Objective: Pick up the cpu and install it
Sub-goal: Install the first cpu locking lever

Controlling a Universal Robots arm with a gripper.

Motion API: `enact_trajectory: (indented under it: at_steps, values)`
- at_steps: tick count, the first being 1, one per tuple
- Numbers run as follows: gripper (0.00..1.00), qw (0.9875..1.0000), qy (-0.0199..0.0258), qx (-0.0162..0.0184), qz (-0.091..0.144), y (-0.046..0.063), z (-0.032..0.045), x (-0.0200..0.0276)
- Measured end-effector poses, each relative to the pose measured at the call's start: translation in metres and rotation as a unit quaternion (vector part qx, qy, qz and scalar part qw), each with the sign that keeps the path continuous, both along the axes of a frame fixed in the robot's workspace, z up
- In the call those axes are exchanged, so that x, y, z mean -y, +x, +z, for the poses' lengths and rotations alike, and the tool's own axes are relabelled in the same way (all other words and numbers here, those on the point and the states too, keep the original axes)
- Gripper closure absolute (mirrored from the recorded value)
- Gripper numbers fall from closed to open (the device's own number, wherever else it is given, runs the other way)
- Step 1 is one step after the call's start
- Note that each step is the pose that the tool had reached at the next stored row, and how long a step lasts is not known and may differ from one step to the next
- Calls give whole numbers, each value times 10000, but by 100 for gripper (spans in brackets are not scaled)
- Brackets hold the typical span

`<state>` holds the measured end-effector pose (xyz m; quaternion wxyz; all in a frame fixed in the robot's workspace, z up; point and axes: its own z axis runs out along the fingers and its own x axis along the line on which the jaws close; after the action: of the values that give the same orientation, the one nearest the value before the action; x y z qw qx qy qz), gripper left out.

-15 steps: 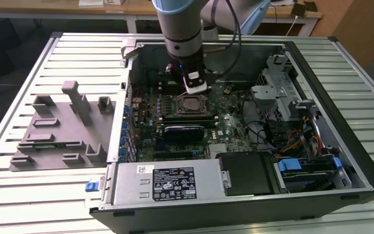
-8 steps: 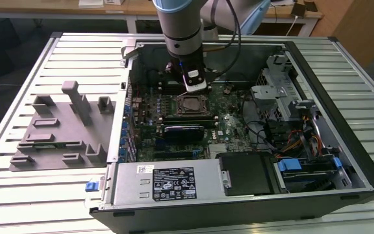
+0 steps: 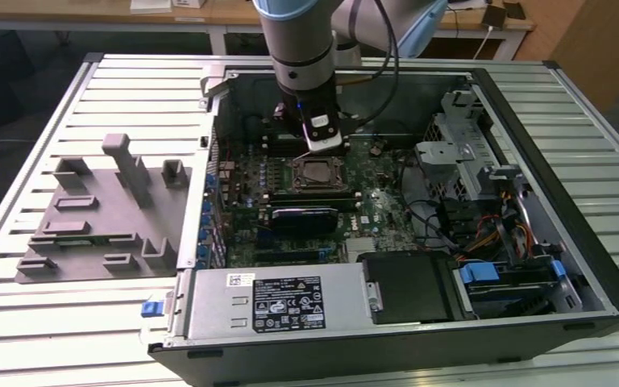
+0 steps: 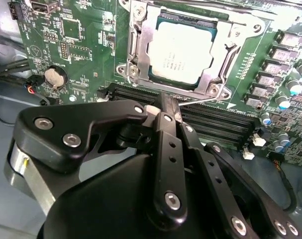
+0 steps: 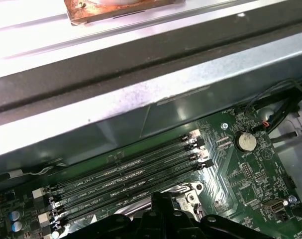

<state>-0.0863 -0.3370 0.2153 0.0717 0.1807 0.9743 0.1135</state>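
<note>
In the second wrist view the cpu [image 4: 182, 52], a silvery-white square chip, lies flat inside the metal-framed socket [image 4: 141, 50] on the green motherboard. My gripper [image 4: 164, 105] hangs just beside the socket, over the black memory slots [image 4: 215, 127], with its black fingers [image 4: 166, 124] pressed together. A thin metal socket lever [image 4: 205, 100] runs out from right at the fingertips; whether it is pinched between them I cannot tell. In the exterior view the gripper [image 3: 326, 147] stands inside the open computer case just above the socket [image 3: 315, 172].
A grey plastic fixture block [image 3: 105, 214] lies on the slatted table at the exterior view's left. Inside the case are a power supply [image 3: 277, 302], a drive cage [image 3: 471, 153] and cables. The case wall [image 5: 141, 104] and a coin battery [image 5: 247, 142] are close by.
</note>
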Motion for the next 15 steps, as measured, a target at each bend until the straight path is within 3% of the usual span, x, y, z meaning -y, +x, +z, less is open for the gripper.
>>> enact_trajectory:
  at_steps: [9,15]
  values:
    - [89,10000,0,0,-3,1,21,-1]
    - [89,10000,0,1,-23,1,18,-31]
